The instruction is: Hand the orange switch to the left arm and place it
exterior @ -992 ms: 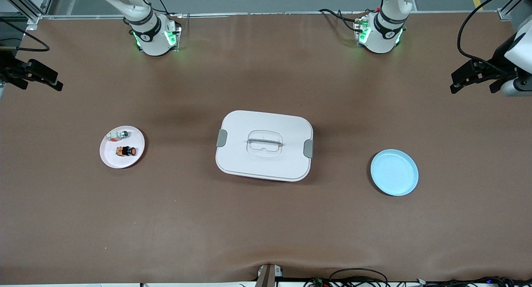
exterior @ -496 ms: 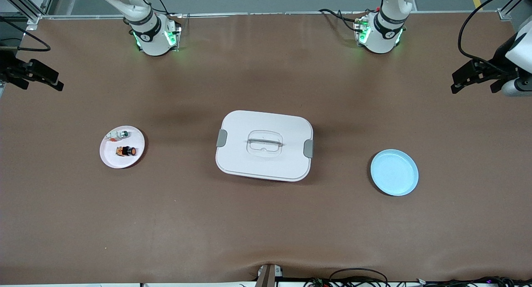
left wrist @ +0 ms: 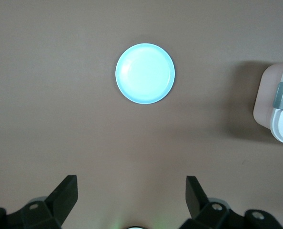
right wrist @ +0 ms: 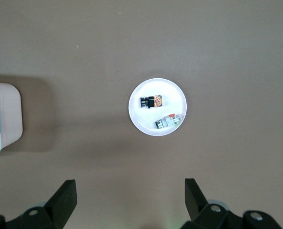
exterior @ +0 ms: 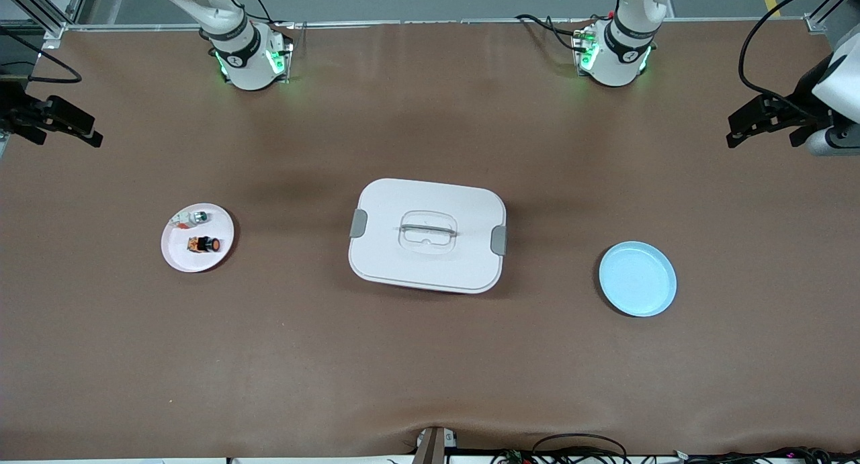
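Note:
The orange switch [exterior: 203,244] lies on a small white plate [exterior: 181,254] toward the right arm's end of the table; the right wrist view shows the orange switch [right wrist: 151,101] too. The white box [exterior: 427,234] stands at the table's middle. My right gripper [exterior: 64,135] hangs high at the right arm's end of the table, open and empty [right wrist: 129,198]. My left gripper [exterior: 762,133] hangs high at the left arm's end, open and empty [left wrist: 132,195].
A small white-grey part [exterior: 197,217] lies on the same plate, farther from the front camera than the switch. An empty light blue plate [exterior: 637,279] sits toward the left arm's end. The box's corner shows in both wrist views [left wrist: 282,105] [right wrist: 3,114].
The left gripper has shifted very slightly at the table's end. The switch, plates and box have not moved.

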{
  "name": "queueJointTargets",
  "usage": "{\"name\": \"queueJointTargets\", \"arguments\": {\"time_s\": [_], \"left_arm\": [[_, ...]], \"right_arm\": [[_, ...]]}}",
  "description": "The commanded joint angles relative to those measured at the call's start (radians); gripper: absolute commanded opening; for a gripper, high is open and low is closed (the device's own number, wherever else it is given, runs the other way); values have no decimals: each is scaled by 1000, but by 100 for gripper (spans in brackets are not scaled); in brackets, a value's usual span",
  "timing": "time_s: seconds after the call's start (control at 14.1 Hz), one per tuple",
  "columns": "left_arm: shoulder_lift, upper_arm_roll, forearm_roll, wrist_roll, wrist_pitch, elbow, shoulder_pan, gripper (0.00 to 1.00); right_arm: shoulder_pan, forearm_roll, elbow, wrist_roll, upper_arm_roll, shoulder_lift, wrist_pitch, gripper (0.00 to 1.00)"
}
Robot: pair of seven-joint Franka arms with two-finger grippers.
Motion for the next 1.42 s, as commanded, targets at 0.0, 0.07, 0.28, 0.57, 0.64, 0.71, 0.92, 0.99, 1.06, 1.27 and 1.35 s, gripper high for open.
{"name": "queueJointTargets", "arguments": {"time_s": [0.0,0.07,0.28,0.57,0.64,0.71,0.92,0.99,1.06,1.27,1.35], "left_arm": [[3,-1,17,27,-16,10,0,100],[1,-1,17,27,-16,10,0,100],[0,-2,17,27,-11,12,0,100],[3,-1,17,27,-5,9,0,100],[4,-1,17,27,-3,9,0,100],[6,-2,17,27,-2,7,0,100],[12,-2,17,27,4,6,0,100],[13,-2,17,27,3,6,-1,100],[15,-2,17,26,4,6,-1,100],[16,-2,16,27,4,7,0,100],[16,-2,16,27,7,7,2,100]], "right_arm": [[-11,0,2,-6,1,-14,-6,100],[-14,0,10,-6,1,-8,-21,100],[-22,-12,22,0,3,29,-26,100],[-28,-10,32,-11,3,110,-24,100],[-28,-11,35,-9,3,148,-24,100],[-30,-10,38,-8,3,187,-23,100],[-37,-14,48,-11,1,244,-24,100],[-42,-13,56,-12,1,264,-24,100],[-53,-5,56,-12,3,270,-21,100],[-50,1,53,-14,3,339,25,100],[-50,1,49,-14,3,356,54,100]]}}
